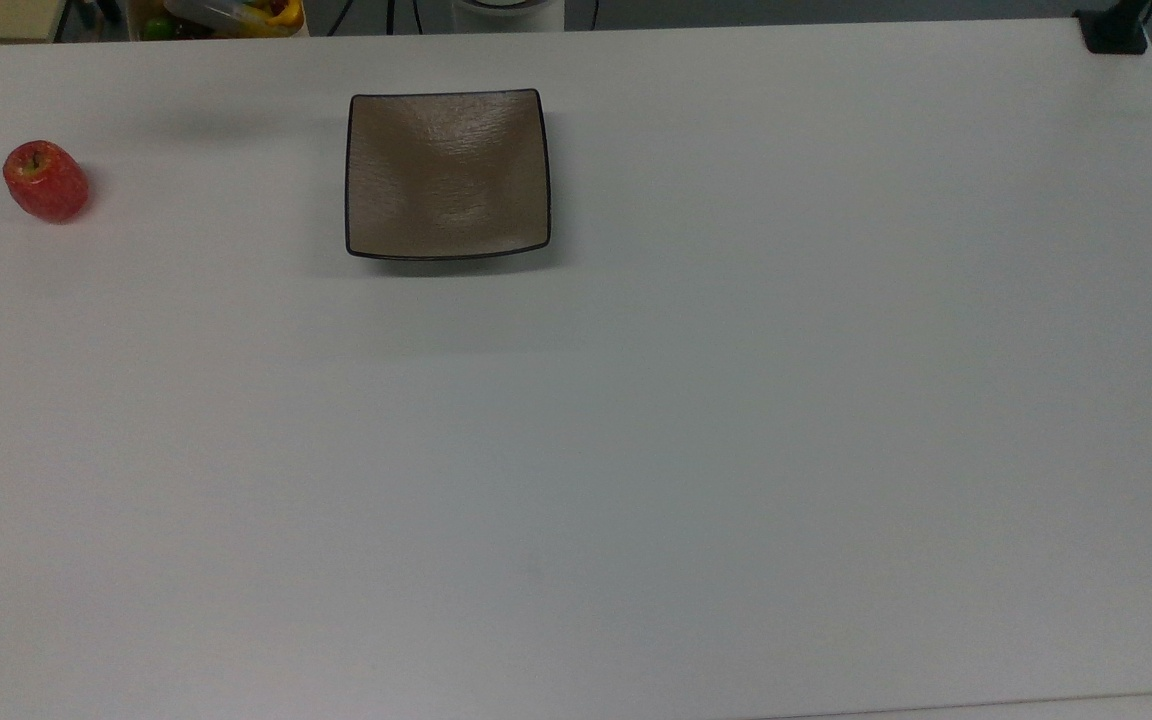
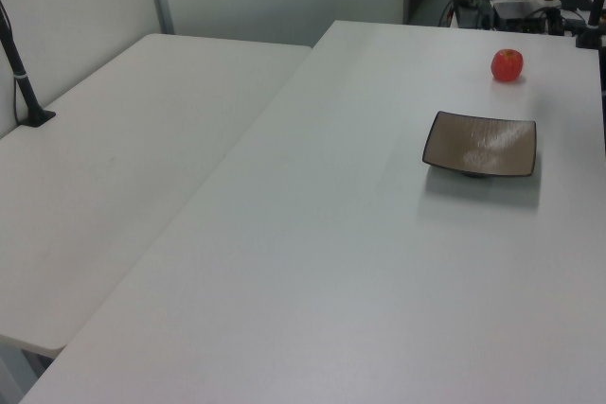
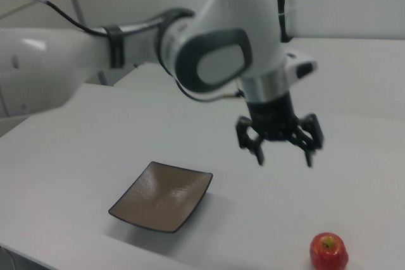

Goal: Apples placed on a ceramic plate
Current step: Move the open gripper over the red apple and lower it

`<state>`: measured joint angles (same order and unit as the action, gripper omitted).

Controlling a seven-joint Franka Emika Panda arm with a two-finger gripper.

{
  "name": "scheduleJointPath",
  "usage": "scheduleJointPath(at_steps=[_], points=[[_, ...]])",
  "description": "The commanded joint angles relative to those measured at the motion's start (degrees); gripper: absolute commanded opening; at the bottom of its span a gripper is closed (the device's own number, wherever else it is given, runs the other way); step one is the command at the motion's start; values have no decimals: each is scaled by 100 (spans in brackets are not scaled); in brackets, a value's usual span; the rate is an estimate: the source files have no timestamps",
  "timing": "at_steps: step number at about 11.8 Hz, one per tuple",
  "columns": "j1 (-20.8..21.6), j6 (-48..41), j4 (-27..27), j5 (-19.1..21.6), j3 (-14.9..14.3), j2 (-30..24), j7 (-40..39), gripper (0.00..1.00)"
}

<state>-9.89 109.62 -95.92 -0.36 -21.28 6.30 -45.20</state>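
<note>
The red apple (image 1: 46, 181) stands alone on the white table near the top view's left edge, well apart from the plate. It also shows in the left view (image 2: 507, 64) and in the right view (image 3: 328, 251). The square brown ceramic plate (image 1: 447, 175) with a thin black rim lies with nothing on it (image 2: 480, 144) (image 3: 162, 196). In the right view my gripper (image 3: 284, 155) hangs open above the table, fingers pointing down and holding nothing. It is between the plate and the apple, higher than both.
A black clamp (image 1: 1114, 28) sits at the table's far corner on the top view's right. A bin of coloured items (image 1: 221, 15) stands beyond the far edge. A second white table (image 2: 114, 167) with a black post (image 2: 24, 82) adjoins on the left view's left.
</note>
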Motion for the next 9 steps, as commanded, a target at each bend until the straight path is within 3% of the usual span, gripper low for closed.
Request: scheduleJointPath(at_steps=[1, 4, 7, 9], points=[[-276, 902, -296, -69, -69, 502, -374, 100], [-382, 1043, -410, -69, -78, 907, -621, 100], [-496, 1771, -743, -78, -78, 1197, -815, 100], [-575, 2333, -1015, -340, -78, 1294, -867, 100]])
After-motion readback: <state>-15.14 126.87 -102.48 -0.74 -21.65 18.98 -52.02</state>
